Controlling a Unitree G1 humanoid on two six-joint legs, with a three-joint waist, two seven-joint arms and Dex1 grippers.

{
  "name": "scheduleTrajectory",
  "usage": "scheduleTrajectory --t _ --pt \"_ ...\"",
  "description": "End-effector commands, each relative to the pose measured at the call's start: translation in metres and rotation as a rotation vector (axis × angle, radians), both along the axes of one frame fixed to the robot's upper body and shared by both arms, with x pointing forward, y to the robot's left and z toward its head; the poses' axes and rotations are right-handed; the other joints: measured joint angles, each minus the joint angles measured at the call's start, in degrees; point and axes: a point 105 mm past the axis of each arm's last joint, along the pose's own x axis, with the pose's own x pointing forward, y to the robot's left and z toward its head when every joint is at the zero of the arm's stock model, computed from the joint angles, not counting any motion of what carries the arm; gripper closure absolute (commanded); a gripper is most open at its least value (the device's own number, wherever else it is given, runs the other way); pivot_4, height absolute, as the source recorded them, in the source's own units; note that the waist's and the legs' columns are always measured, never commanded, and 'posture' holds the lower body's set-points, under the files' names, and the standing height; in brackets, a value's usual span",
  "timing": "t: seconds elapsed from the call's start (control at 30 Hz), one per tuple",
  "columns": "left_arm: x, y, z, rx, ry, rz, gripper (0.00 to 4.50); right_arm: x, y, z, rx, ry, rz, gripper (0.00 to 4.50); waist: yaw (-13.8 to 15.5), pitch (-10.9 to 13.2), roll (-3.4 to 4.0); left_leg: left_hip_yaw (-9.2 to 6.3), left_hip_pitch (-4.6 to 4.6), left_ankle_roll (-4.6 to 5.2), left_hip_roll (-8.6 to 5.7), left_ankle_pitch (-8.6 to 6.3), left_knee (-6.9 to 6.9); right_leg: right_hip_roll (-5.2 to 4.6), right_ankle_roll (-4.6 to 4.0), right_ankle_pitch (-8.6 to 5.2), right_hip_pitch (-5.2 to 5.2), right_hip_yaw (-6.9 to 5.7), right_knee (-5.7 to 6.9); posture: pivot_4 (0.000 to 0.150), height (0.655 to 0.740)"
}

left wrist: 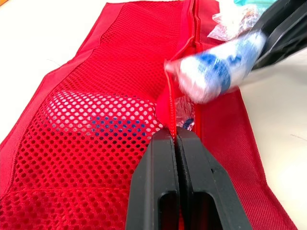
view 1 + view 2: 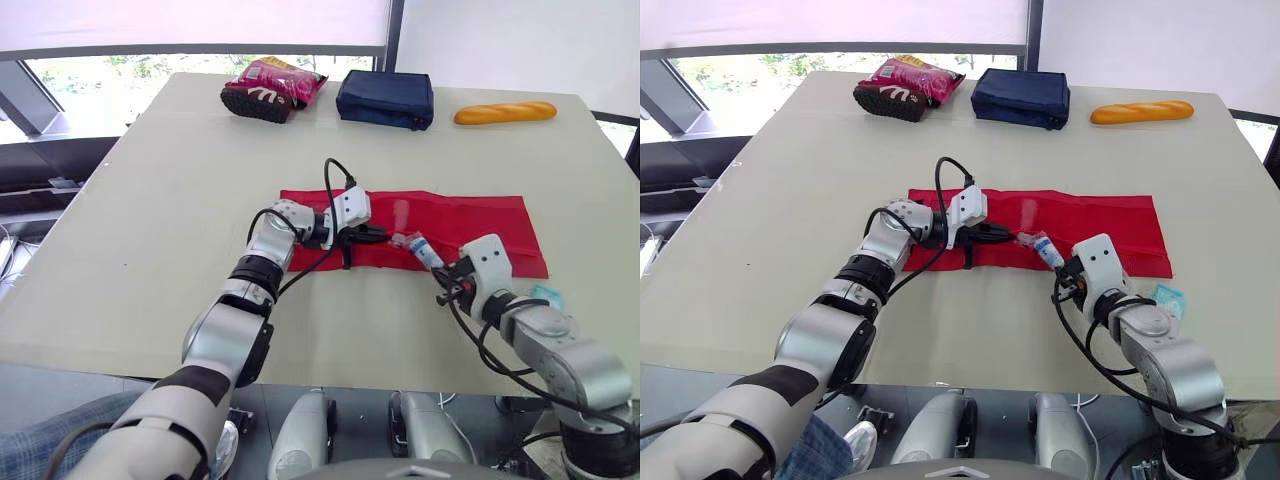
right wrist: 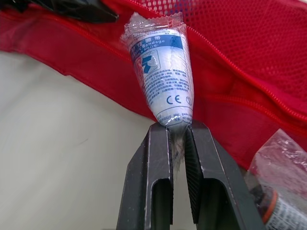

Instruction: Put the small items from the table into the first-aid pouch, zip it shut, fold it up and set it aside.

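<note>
Reads "Bandage" in small print on the wrapped white roll (image 3: 160,72), beside a blue band of Chinese characters. Bears a "CE" mark too.

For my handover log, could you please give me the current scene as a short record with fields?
Pouch: red mesh first-aid pouch, unfolded flat on the beige table, zip open
Left gripper: shut on the pouch's zip edge
Right gripper: shut on the wrapper end of a white bandage roll with blue print, tip at the pouch opening
Inside: white, blue-printed packet behind the mesh
Outside: teal packet on the table beside the right arm
Far edge: pink snack bag, navy fabric case, bread loaf
</note>
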Motion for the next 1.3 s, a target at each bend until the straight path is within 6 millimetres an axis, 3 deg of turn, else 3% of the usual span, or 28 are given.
scheduleTrajectory --t 0.03,0.13,0.5,0.8,1.3 --pt "0.002 -0.007 0.019 -0.035 -0.058 -0.021 4.5 0.001 0.0 0.004 -0.022 -0.015 -0.004 4.48 -0.04 0.0 0.0 0.0 0.0 0.0 0.0 0.0 0.0 0.0 0.0 0.0 0.0 0.0 0.0 0.15 0.7164" --pt "0.002 -0.007 0.02 -0.036 -0.059 -0.022 4.5 0.005 -0.006 0.006 -0.003 -0.017 -0.065 4.48 -0.09 0.0 0.0 -0.01 0.0 0.0 0.0 0.0 0.0 0.0 0.0 0.0 0.0 -0.01 0.01 0.15 0.7164" --pt "0.005 -0.01 0.023 -0.051 -0.062 -0.003 4.5 -0.008 -0.004 0.003 -0.075 -0.021 0.017 4.48 -0.11 0.0 0.0 -0.01 0.0 0.0 0.0 0.0 0.01 0.0 0.0 0.0 0.0 0.0 0.01 0.15 0.7164" --pt "-0.002 -0.012 0.018 -0.045 -0.053 -0.04 4.5 0.014 -0.017 0.016 0.05 -0.045 -0.2 4.48 -0.11 0.0 0.01 -0.01 0.01 0.0 0.0 0.0 0.0 0.0 0.0 0.0 -0.01 0.0 0.02 0.15 0.7164" --pt "-0.005 -0.023 0.02 -0.037 -0.068 -0.083 4.5 0.055 0.04 0.018 0.106 -0.006 -0.173 4.48 -0.33 0.0 0.02 0.01 0.0 0.0 0.0 0.0 -0.01 0.02 -0.01 0.0 -0.06 0.02 0.06 0.15 0.7164"
